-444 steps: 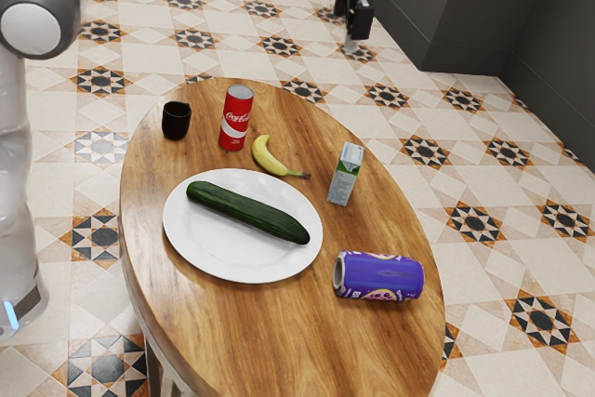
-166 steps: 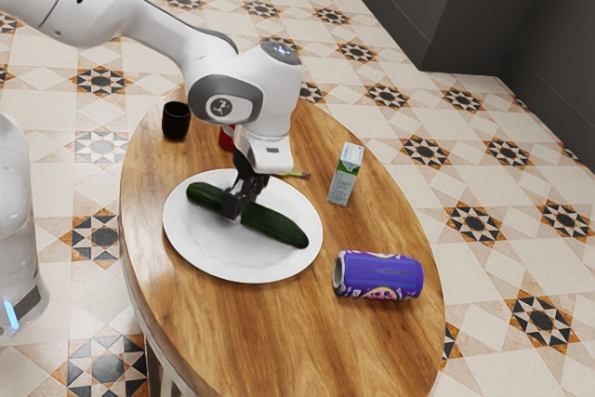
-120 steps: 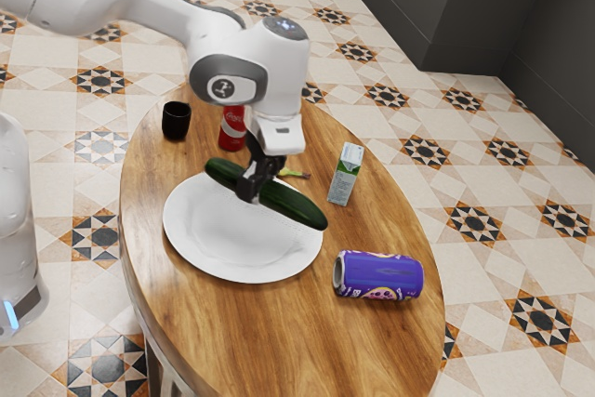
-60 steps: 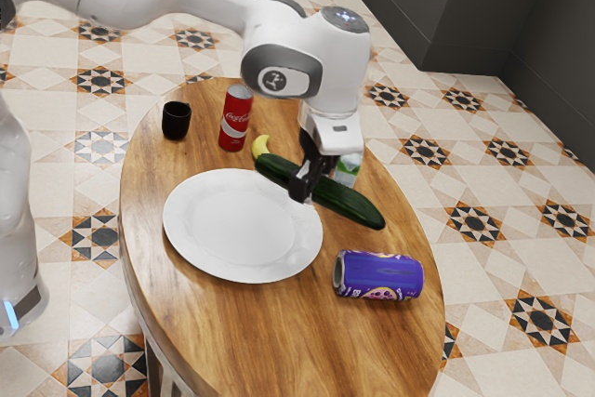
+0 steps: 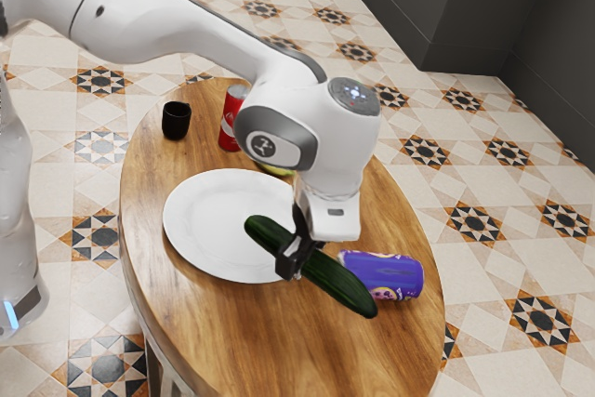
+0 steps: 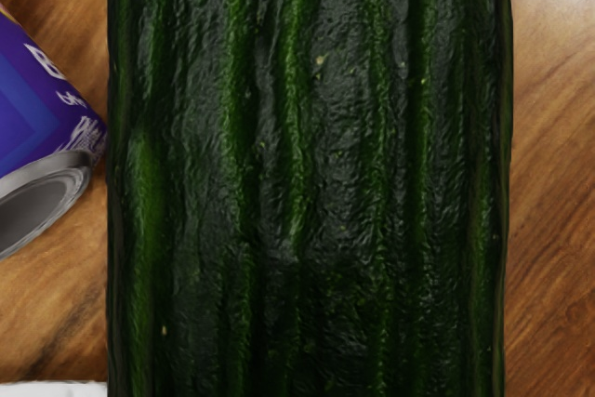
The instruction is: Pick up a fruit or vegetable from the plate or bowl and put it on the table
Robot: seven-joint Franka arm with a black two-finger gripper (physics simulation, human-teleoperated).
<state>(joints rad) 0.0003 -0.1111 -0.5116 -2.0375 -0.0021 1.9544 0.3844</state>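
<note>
The cucumber [image 5: 342,284] is clamped near its middle by the black gripper [image 5: 297,255]. It is held aslant, one end seen against the middle of the white plate [image 5: 218,230], the other in front of the purple can [image 5: 389,274], which is laid on its side on the wooden table [image 5: 242,332]. The cucumber appears to be held above the table, though its height is hard to judge.
</note>
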